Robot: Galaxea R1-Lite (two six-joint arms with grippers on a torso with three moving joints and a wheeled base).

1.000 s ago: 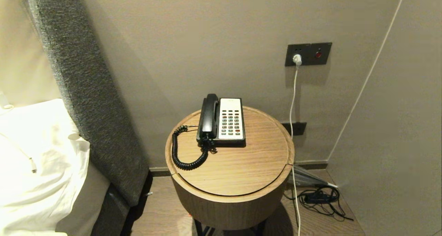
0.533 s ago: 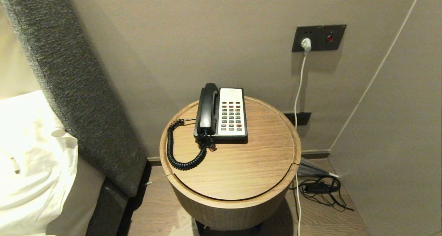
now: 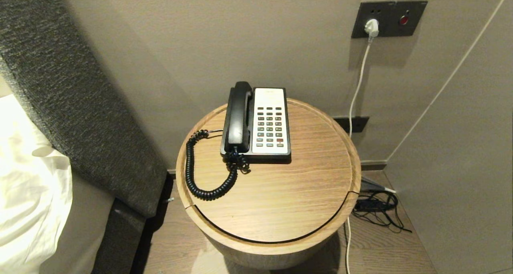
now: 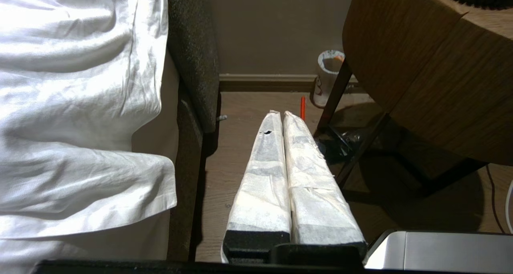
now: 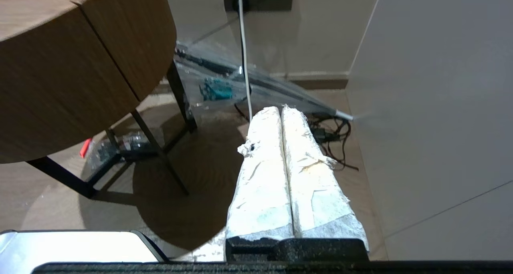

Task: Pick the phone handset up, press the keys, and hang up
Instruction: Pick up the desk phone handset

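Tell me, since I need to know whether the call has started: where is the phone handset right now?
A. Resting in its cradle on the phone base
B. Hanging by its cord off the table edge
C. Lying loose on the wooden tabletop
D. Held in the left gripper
A: the phone handset lies in its cradle on the phone base, left of the keys, with no gripper near it.

No legible text, brand, number or sign found anywhere. Markings on the keys (image 3: 269,126) and on the white faceplate (image 3: 270,96) of the phone too small to read; likewise any print on the paper cup (image 4: 328,77) by the wall under the table. Wall socket plate (image 3: 388,18) carrying only a red dot, no lettering made out.
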